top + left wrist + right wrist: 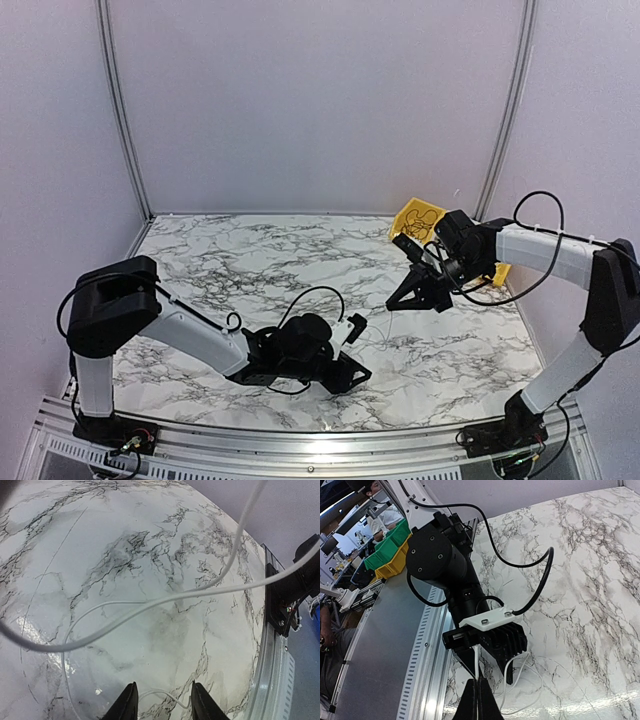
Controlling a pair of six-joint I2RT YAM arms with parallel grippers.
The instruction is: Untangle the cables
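Partway through the untangling: clamped tight on white cable (476,662) with right gripper (477,681), raised right of centre; straddling slack on near table (250,260) with left gripper (163,686), fingers parted; loops not yet straightened

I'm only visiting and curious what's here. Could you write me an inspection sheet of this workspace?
Surface: white, grey-veined marble tabletop.
Job's things: thin white cable, one stretch in the air, loops lying on the tabletop.
Clutter: yellow plastic bin at the far right, dark wire loops inside.
Grippers: left gripper open, low, a cable loop between its fingers; right gripper raised, shut on the thin white cable.
Cables: thick black arm cables, fixed to the arms.
Surroundings: white walls; metal rail along the near edge.
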